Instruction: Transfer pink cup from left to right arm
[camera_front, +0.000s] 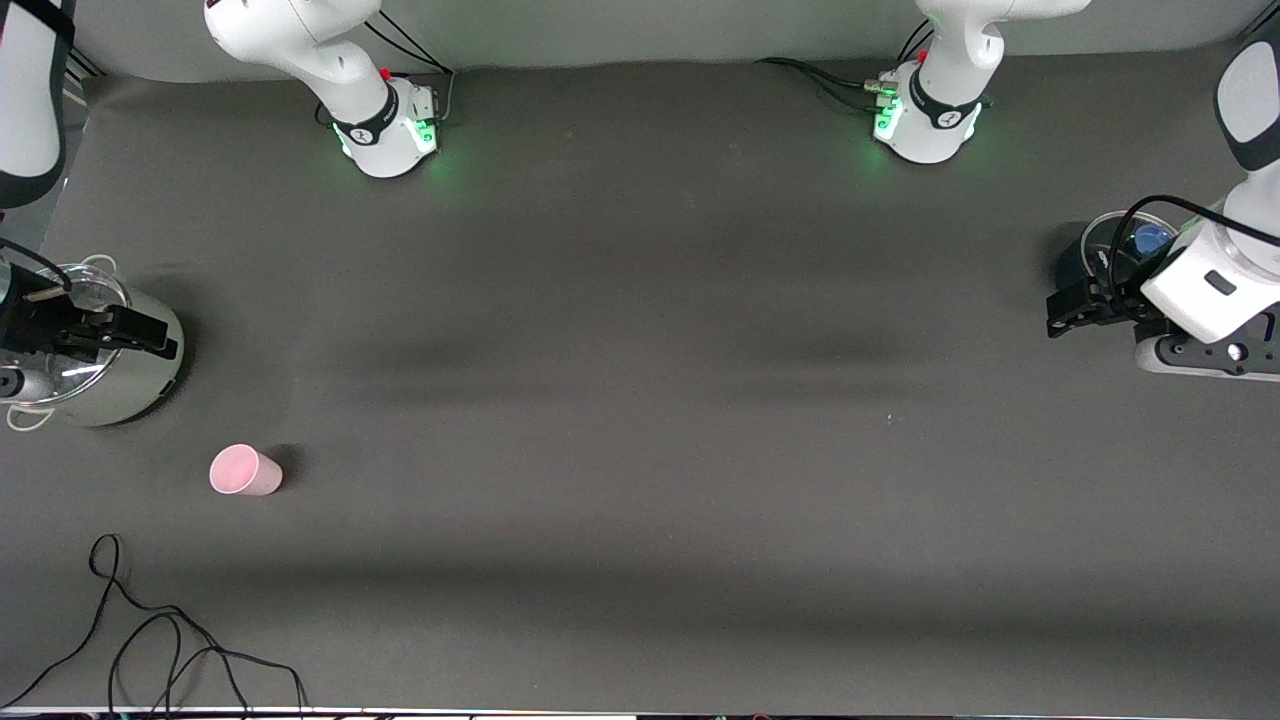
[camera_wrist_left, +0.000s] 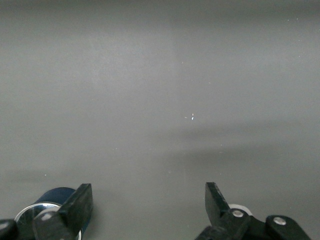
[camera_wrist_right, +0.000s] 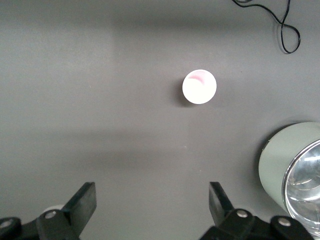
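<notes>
While the pink cup (camera_front: 245, 471) stands on the tabletop (camera_front: 640, 400) at the right arm's end, both the left tool (camera_front: 1060, 312) and the right tool (camera_front: 150, 340) gape wide, holding nothing, so any grasp should straddle its wall squarely.

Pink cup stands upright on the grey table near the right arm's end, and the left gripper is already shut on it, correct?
Not quite. The small pink cup does stand upright on the grey table near the right arm's end, but nothing holds it. The left gripper hangs open at the left arm's end, as the front view shows. The right gripper is open too, over the silver pot.
</notes>
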